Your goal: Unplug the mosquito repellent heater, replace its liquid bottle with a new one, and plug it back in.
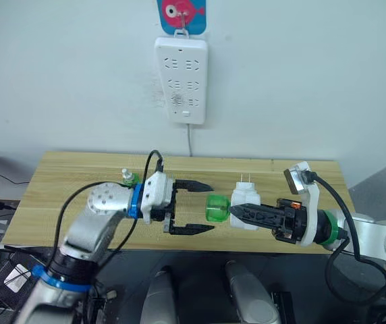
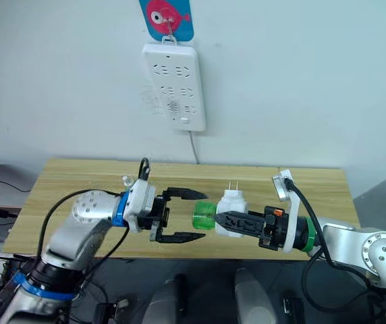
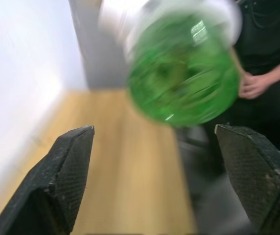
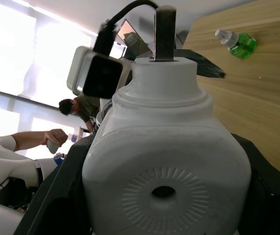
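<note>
The right gripper (image 1: pixel 241 212) pinches the mosquito repellent heater (image 1: pixel 245 204) above the wooden table (image 1: pixel 58 182), its 2 prongs (image 1: pixel 247 178) pointing toward the wall and its green bottle (image 1: pixel 216 208) aimed at the left gripper (image 1: pixel 201 208), whose 2 fingers are spread wide, the bottle just short of them. A second green bottle (image 1: pixel 129 178) stands on the table behind the left wrist. Farther back, a white power strip (image 1: pixel 181 79) hangs on the wall.
</note>
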Controlling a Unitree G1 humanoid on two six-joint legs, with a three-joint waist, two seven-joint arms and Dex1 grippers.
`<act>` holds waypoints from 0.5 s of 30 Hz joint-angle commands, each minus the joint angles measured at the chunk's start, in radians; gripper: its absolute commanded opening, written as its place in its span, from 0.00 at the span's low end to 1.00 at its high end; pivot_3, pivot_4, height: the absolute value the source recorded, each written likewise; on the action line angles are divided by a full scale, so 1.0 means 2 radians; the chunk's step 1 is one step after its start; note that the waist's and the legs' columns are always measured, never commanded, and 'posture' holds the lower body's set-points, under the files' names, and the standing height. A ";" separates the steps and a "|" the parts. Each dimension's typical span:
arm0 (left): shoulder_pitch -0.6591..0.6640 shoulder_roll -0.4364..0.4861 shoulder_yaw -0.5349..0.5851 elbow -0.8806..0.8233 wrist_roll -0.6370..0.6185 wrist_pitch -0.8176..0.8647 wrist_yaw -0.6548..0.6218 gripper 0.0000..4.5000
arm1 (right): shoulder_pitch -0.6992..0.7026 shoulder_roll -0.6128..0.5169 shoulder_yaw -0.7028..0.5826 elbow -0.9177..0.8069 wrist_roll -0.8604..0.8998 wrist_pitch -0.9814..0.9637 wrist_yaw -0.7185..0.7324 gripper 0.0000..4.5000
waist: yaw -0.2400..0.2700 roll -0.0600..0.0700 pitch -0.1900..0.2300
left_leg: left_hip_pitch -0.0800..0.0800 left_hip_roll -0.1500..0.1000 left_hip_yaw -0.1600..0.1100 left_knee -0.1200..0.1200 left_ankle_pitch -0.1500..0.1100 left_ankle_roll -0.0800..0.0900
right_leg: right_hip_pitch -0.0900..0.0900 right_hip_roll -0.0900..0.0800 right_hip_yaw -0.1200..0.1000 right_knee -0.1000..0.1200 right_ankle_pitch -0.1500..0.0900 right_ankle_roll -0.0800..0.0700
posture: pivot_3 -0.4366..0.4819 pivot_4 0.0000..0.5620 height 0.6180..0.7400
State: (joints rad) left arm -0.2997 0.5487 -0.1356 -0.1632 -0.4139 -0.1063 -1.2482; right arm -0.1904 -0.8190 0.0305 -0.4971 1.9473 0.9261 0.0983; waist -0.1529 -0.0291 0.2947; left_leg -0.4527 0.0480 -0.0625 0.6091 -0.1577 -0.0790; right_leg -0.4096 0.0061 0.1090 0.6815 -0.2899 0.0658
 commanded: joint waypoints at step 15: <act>0.005 -0.021 -0.012 -0.034 -0.001 -0.083 0.001 0.51 | -0.008 -0.002 -0.005 -0.010 0.012 -0.002 0.004 0.68 | 0.003 0.000 0.000 | 0.001 0.000 0.003 0.000 0.000 0.000 | 0.000 0.000 0.004 0.000 0.001 0.002 | 0.17 0.51 1.00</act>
State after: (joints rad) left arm -0.2893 0.5018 -0.1522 -0.1893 -0.3934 -0.2678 -1.2388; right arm -0.2013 -0.8222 0.0257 -0.4958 1.9474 0.9264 0.0985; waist -0.1462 -0.0291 0.2947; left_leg -0.4515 0.0478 -0.0565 0.6095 -0.1578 -0.0788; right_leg -0.4103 0.0068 0.1163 0.6813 -0.2883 0.0689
